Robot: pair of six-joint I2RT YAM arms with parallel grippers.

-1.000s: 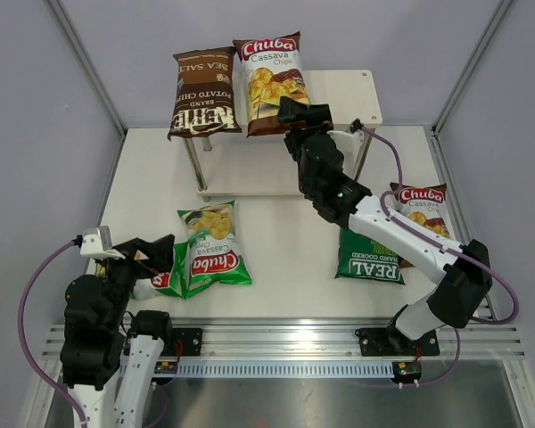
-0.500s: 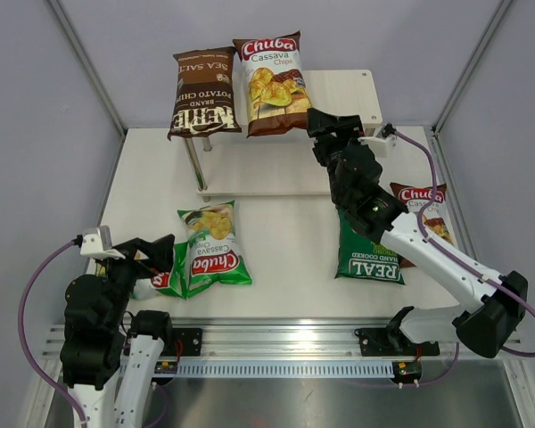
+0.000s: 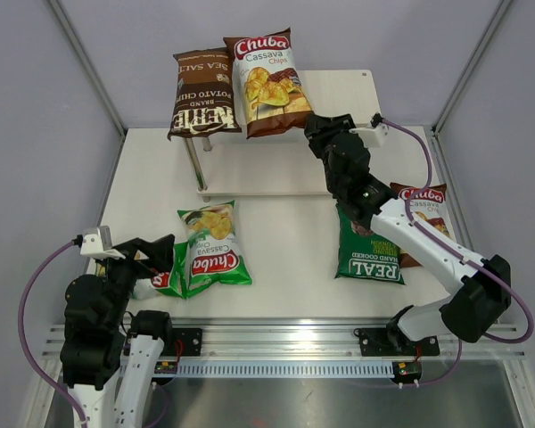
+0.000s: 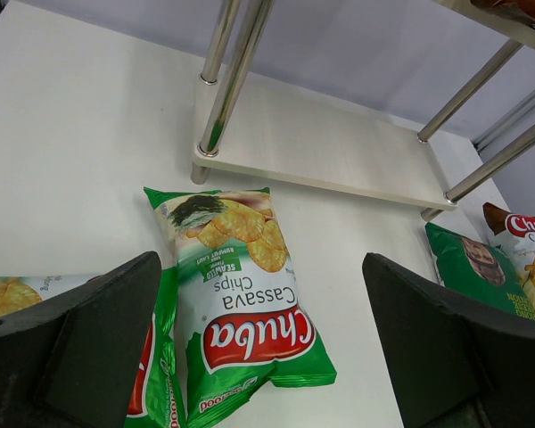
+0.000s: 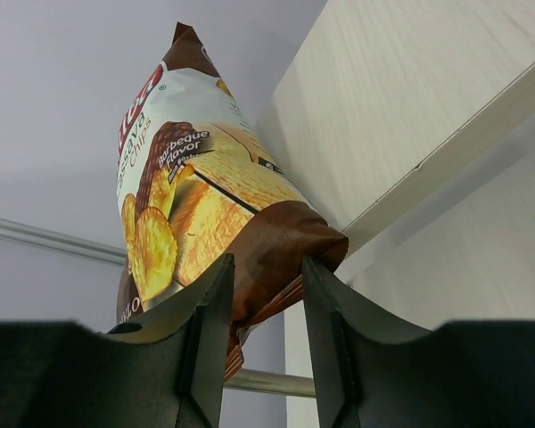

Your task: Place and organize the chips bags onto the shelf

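Note:
On the shelf's [image 3: 343, 89] top board lie the dark brown Kettle bag [image 3: 199, 94] and a white-brown Chuba Cassava bag [image 3: 266, 80]. My right gripper [image 3: 315, 125] is closing on that Chuba bag's brown bottom end [image 5: 285, 254], which hangs over the board's edge [image 5: 428, 152] between the jaws [image 5: 266, 267]. On the table lie two light green Chuba bags [image 3: 214, 245] [image 3: 171, 278], the dark green REAL bag [image 3: 370, 254] and a second white-brown Chuba bag [image 3: 425, 207]. Low at the near left, my left gripper [image 3: 147, 259] stands open [image 4: 260, 294] above a light green bag [image 4: 241, 294].
The shelf's lower board [image 4: 330, 147] sits between shiny metal legs [image 4: 227, 76]. Grey walls close in the table at the back and both sides. My right arm's forearm stretches over the REAL bag and the second Chuba bag.
My right gripper has moved a little to the right at the Chuba bag's bottom end and is closing on it; the bag has shifted slightly left and back. The left arm is still.

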